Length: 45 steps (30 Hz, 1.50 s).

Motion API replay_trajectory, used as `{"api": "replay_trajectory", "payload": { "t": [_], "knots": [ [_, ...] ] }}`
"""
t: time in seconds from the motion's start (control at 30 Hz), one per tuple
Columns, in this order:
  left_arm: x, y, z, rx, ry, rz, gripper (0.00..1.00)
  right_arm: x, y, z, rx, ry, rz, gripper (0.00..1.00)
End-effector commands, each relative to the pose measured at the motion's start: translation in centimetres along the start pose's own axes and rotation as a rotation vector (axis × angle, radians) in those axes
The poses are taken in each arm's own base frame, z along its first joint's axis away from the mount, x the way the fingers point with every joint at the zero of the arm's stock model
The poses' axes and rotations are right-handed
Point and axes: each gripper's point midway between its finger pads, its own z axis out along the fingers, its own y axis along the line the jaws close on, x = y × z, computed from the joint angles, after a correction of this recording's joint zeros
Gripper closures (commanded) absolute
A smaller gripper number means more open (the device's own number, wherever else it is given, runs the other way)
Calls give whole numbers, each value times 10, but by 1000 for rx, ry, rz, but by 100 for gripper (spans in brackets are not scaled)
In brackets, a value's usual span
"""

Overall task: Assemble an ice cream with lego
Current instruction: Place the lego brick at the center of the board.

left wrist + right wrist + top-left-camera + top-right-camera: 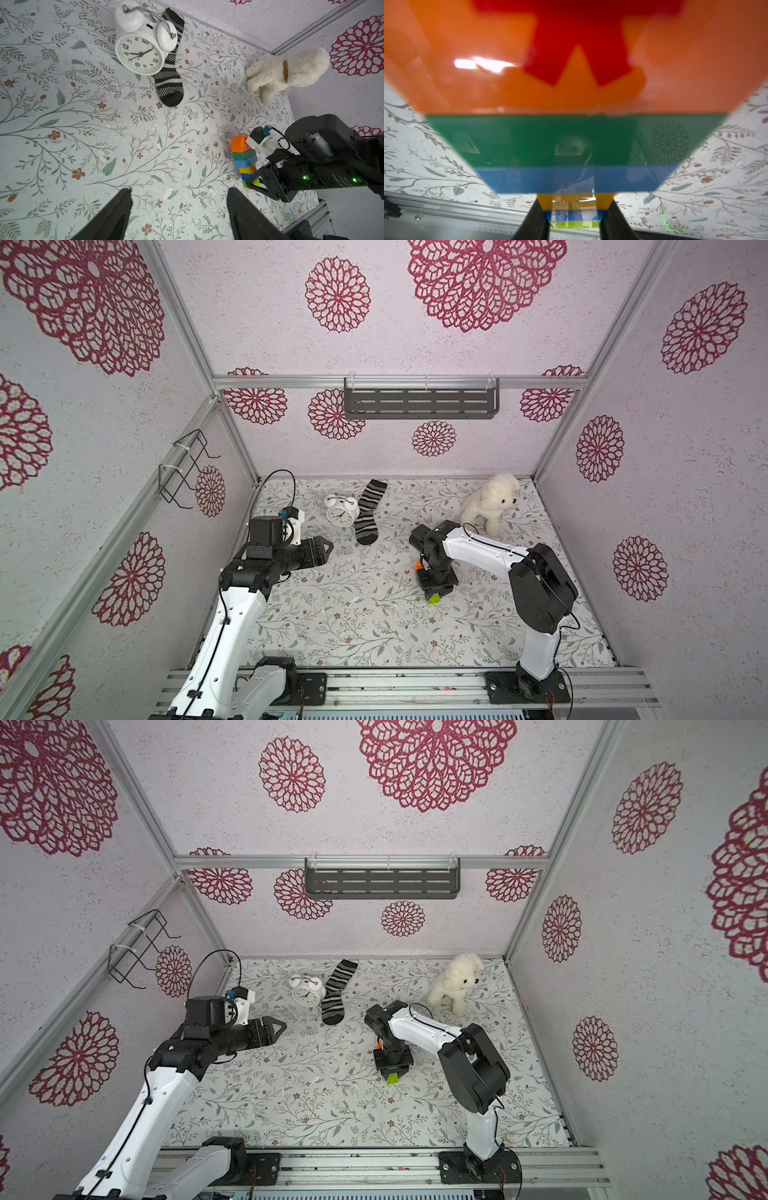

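Observation:
The ice cream point(244, 158) is one joined stack of lego: orange dome with a red asterisk, green and light-blue wide bricks, then a yellow, blue and lime stem. It lies level, low over the mat right of the middle, and fills the right wrist view point(575, 141). My right gripper point(574, 220) is shut on its narrow stem, one finger on each side. In both top views the arm hides most of it; only the orange end point(417, 566) and lime end point(392, 1078) show. My left gripper point(179, 191) hangs open and empty at the left point(328, 545).
A white alarm clock point(342, 511) and a striped sock point(370, 512) lie at the back middle. A white plush dog point(492, 502) stands at the back right. A grey shelf point(420, 400) hangs on the back wall, a wire rack point(187, 468) on the left wall.

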Motion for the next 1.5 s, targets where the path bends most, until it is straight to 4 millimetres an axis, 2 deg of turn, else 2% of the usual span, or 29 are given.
{"api": "replay_trajectory", "payload": {
  "t": [0.0, 0.17, 0.5, 0.8, 1.0, 1.13, 1.2, 1.33, 1.47],
  "knots": [
    [-9, -2, -6, 9, -27, -5, 23, 2, -2, 3, 6, 28, 18, 73],
    [-9, -2, -5, 19, -25, -13, 23, 7, -10, 13, 36, 51, 41, 72],
    [-10, -1, -5, 24, -27, -23, 23, 6, -13, 22, 47, 50, 48, 70],
    [-9, -1, -4, 32, -22, -26, 23, 13, -13, 28, 32, 67, 53, 56],
    [-10, -2, -4, 36, -21, -25, 23, 12, -12, 27, 24, 58, 51, 42],
    [-10, -3, -5, 41, -25, -24, 23, 12, -12, 21, 25, 46, 51, 37],
    [-10, -3, -5, 41, -27, -22, 23, 11, -12, 15, 26, 33, 51, 29],
    [-12, -3, -7, 40, -36, -20, 23, 12, -12, -3, 25, -4, 50, 22],
    [-14, -4, -10, 46, -53, -14, 23, 22, -6, -24, -2, -55, 38, 21]
  ]
}}
